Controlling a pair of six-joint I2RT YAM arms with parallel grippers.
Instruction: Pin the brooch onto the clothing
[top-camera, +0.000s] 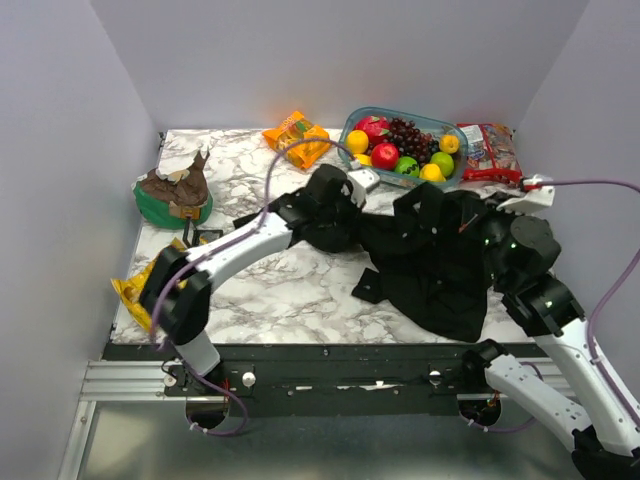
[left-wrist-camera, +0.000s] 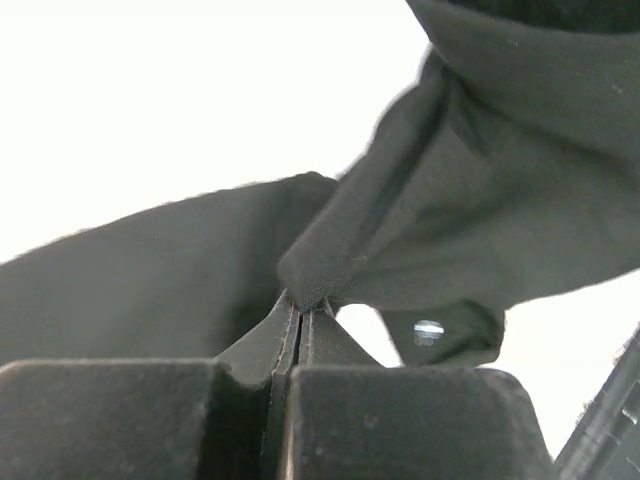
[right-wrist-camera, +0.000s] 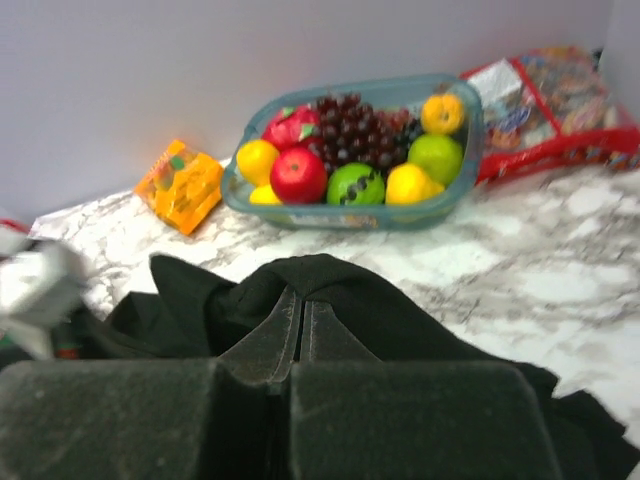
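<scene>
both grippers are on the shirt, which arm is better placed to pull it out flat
Probably left. The left gripper is pinched shut on a fold of the shirt, with bare table on its side to drag across. The right gripper, also shut on fabric, sits near the table's right edge.

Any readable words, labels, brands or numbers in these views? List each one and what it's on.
No text can be read in any view.
Orange snack packet: printing too blurred to read.
Red-edged snack bag: printing too blurred to read.
Yellow packet, top view only: too small to read.
</scene>
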